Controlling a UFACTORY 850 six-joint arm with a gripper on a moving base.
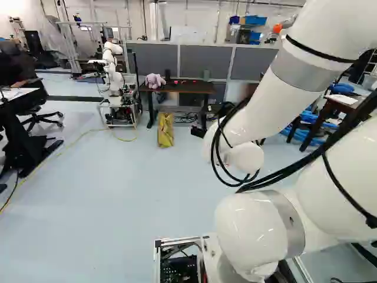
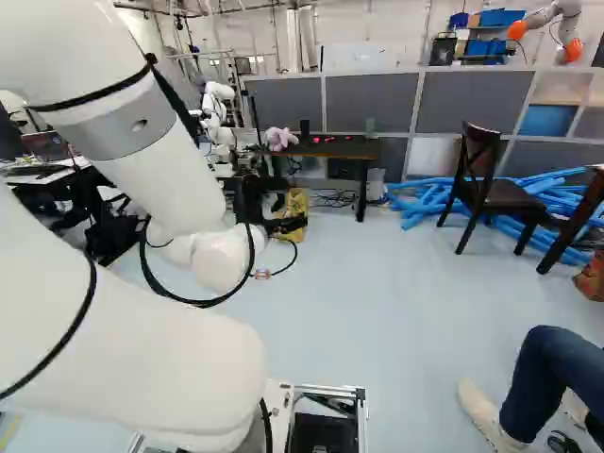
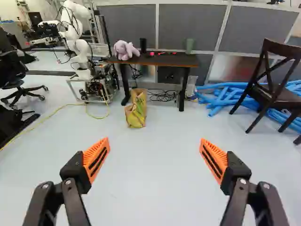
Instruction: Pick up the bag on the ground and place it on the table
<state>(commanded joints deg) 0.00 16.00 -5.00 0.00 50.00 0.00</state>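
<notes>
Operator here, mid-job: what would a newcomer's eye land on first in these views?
Probably the big white arm, looming over the right of the left base view, and in the wrist view the gripper's orange pads, spread wide over bare floor. Next, likely the yellow bag on the floor ahead, by the dark table that carries a lilac plush toy.

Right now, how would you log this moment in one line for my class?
end effector: open, empty | yellow bag: on floor by table | plush toy: on table | pickup: not done
</notes>
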